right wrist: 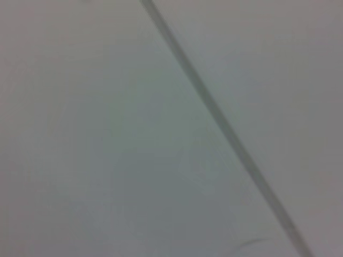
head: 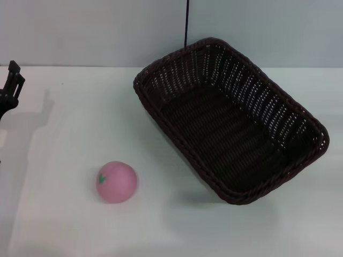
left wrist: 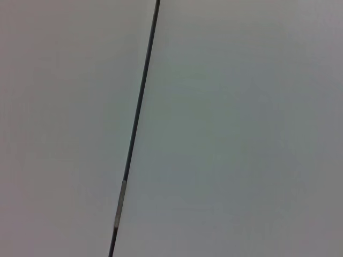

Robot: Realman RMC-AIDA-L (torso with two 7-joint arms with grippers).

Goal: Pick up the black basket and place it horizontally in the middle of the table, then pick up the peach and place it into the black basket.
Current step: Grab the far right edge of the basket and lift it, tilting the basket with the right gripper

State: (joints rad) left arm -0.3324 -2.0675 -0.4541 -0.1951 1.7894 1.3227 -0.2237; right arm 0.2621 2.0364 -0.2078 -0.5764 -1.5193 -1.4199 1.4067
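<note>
The black basket (head: 230, 120) is a large dark woven wicker basket lying diagonally on the white table (head: 69, 123), right of centre, its opening facing up and empty. The peach (head: 116, 181) is a small pink ball with a green leaf mark, on the table to the front left of the basket and apart from it. My left gripper (head: 10, 85) shows at the far left edge of the head view, well away from both. My right gripper is out of view. Both wrist views show only a plain pale surface with a dark line.
A thin black cable (head: 186, 24) hangs against the grey wall behind the basket. Open white tabletop lies between the peach and the left gripper and along the front edge.
</note>
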